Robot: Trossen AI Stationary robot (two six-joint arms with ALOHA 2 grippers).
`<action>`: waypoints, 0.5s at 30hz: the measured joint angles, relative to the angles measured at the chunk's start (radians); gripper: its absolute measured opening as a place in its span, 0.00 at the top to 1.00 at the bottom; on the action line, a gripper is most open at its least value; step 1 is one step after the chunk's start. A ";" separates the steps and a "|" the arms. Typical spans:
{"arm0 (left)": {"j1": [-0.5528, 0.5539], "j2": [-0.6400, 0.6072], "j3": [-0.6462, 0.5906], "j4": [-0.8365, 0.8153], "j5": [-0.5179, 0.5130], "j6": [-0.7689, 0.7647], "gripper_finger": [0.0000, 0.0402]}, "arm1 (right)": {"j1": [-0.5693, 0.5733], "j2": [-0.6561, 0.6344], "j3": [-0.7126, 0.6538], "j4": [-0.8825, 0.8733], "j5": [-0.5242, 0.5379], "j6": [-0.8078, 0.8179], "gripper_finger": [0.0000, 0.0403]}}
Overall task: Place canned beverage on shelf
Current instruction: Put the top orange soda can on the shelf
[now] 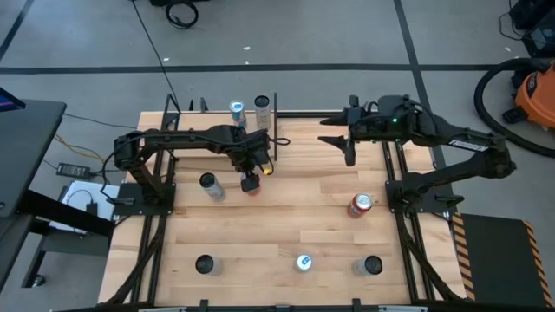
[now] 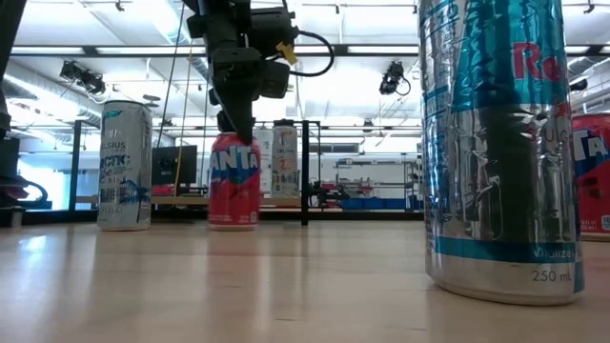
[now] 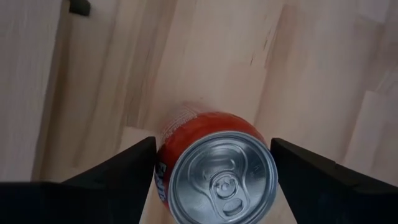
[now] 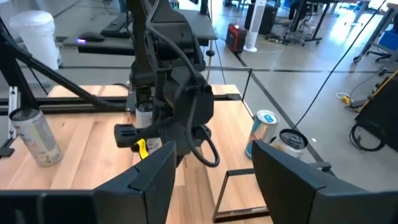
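Note:
A red Fanta can (image 1: 252, 187) (image 2: 233, 181) stands upright on its base on the tabletop, left of centre. My left gripper (image 1: 251, 178) (image 3: 212, 146) points down over it, open, one finger on each side of the can's top (image 3: 224, 180). At the far edge, the shelf (image 1: 249, 120) carries two upright cans, one blue-topped (image 1: 236, 110) and one silver (image 1: 262, 106). My right gripper (image 1: 336, 139) (image 4: 214, 165) hangs raised over the far right, open and empty, pointing toward the left arm. My left gripper straddles the Fanta can's upper part from above. The fingers (image 3: 134, 165) lie close against its sides (image 3: 163, 155) just below the rim. I cannot tell whether they touch it. The can stands upright on the table.
A silver can (image 1: 211, 185) (image 2: 125, 167) stands just left of the Fanta can. Another red can (image 1: 360, 204) is at the right. Three cans line the near edge (image 1: 204, 264) (image 1: 303, 262) (image 1: 371, 266). Black shelf rods (image 1: 276, 126) rise beside my left gripper.

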 joint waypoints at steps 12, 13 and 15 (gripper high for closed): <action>-0.009 0.045 0.005 -0.052 -0.004 0.008 0.21 | 0.000 0.002 0.000 0.007 0.000 -0.008 0.46; -0.010 0.045 0.005 -0.056 -0.006 0.006 0.21 | 0.000 0.002 0.000 0.007 0.000 -0.008 0.46; -0.009 0.045 0.004 -0.075 -0.008 0.007 0.21 | 0.000 0.002 0.000 0.007 0.000 -0.008 0.46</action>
